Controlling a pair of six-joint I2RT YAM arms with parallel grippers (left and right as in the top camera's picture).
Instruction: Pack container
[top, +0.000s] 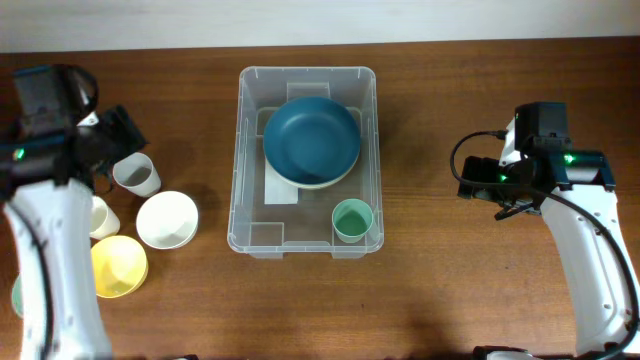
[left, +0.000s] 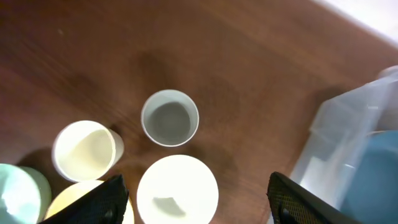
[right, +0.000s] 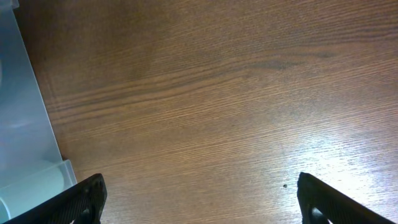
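- The yellow bowl (top: 118, 267) sits at the front of the counter (top: 440, 300), well to the left of the container (top: 236, 170). It is unpacked.
- Just behind it, the white bowl (top: 167, 219) stands near the container's left wall, and a cream cup (top: 98, 216) sits further left of the container.
- Inside the container, in its front right corner, a green cup (top: 352, 220) stands upright. That one counts as packed.
- The right claw (right: 200, 180) hangs released to the right of the container. Its jaws are wide apart over bare wood and hold nothing.
- The grey cup (top: 137, 174) stands upright to the left of the container, apart from the white bowl.
- The left claw (left: 196, 180) hovers over this group to the left of the container. It is also released and empty, and the wrist view shows the white bowl directly under the gap between its jaws.
- In the far half of the container, a dark blue bowl (top: 312, 140) rests on a cream dish (top: 322, 184).
- Judging from this, packing is partly done and the step in hand is choosing the next piece from the group to the left of the container.
- The next move seems to call for lowering the left claw over one rim, probably of the white bowl or the grey cup. It should clench there without knocking the neighbouring pieces, then lift and carry the piece across the container's left wall to free floor beside the green cup.
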